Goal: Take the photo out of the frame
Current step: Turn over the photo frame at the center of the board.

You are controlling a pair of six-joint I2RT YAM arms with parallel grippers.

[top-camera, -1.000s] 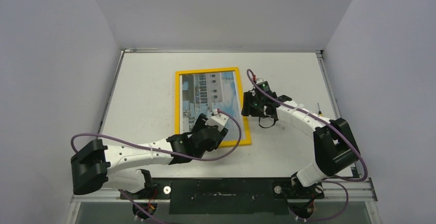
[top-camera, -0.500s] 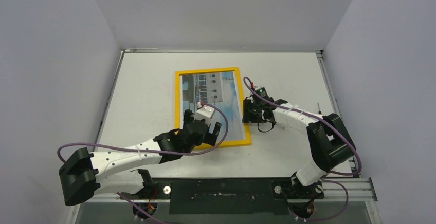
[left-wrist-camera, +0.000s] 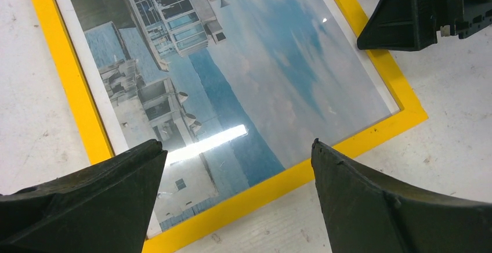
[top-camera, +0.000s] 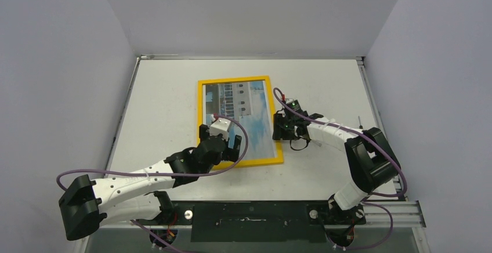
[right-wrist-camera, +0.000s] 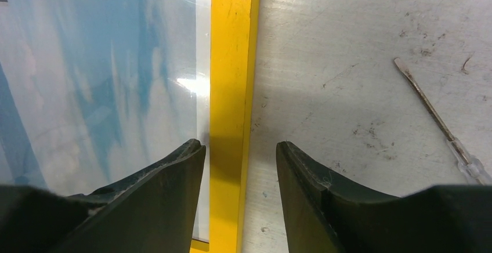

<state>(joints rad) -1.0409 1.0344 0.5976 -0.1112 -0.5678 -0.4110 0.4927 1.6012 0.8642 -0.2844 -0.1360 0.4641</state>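
- left gripper (left-wrist-camera: 238, 145) is spread wide, holding nothing, hanging over the near end of the photo (left-wrist-camera: 261, 73)
- right gripper (right-wrist-camera: 239, 144) is parted too, jaws straddling the right yellow border of the frame (right-wrist-camera: 232, 61), gaps both sides, not pinching it
- photo sits inside the frame, face up, flat on the table (top-camera: 162, 102)
- thin screwdriver (right-wrist-camera: 432, 114) lies on the table off to that gripper's right

The white table (top-camera: 162, 96) is pretty scuffed up, little dark specks and scratches all over. A skinny screwdriver (right-wrist-camera: 438, 122) with a clear handle lies flat on it out at 3 o'clock, tip pointing to about 11 in the right wrist view. Plain grey walls (top-camera: 58, 61) all round.
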